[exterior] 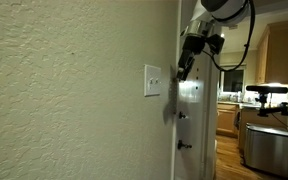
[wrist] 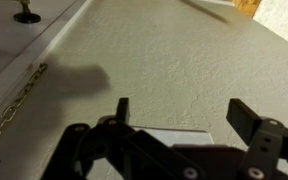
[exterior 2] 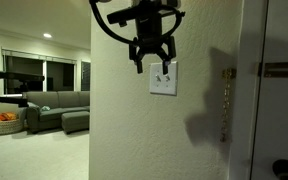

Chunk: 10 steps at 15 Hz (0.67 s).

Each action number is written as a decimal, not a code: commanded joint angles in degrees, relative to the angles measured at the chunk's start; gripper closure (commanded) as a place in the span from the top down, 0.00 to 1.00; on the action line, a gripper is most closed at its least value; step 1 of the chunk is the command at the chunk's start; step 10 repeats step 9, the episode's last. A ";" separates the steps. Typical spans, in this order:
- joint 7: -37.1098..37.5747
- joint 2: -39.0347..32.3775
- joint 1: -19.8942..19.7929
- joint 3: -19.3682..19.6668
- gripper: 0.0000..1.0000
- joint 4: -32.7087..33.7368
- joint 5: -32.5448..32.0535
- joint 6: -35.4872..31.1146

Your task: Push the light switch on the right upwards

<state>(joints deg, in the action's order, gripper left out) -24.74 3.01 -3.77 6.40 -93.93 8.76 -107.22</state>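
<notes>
A white double light switch plate (exterior 2: 164,78) is on the textured beige wall; it also shows edge-on in an exterior view (exterior: 152,81). My black gripper (exterior 2: 150,62) hangs right at the plate's upper part, fingers spread apart and empty. In an exterior view it (exterior: 183,70) sits close to the wall, a little apart from the plate. In the wrist view the open fingers (wrist: 181,112) frame bare wall, with the plate's white top edge (wrist: 174,137) just below them. The switch levers themselves are visible in the exterior views.
A white door (exterior 2: 274,90) with a hanging chain latch (exterior 2: 224,100) stands next to the wall. A grey sofa (exterior 2: 54,108) sits in the room beyond. A kitchen with a steel appliance (exterior: 267,148) lies past the wall's corner.
</notes>
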 commanded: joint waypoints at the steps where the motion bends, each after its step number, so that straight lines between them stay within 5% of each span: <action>1: 0.14 2.03 -0.57 0.14 1.00 -3.30 -0.33 2.74; 6: 3.51 2.95 -0.56 -0.08 1.00 -7.84 -3.17 -0.05; 7: 1.43 -0.07 -0.39 0.00 1.00 -3.29 -1.67 1.90; 10: 1.93 -0.05 -0.40 -0.01 1.00 -4.21 -2.13 1.81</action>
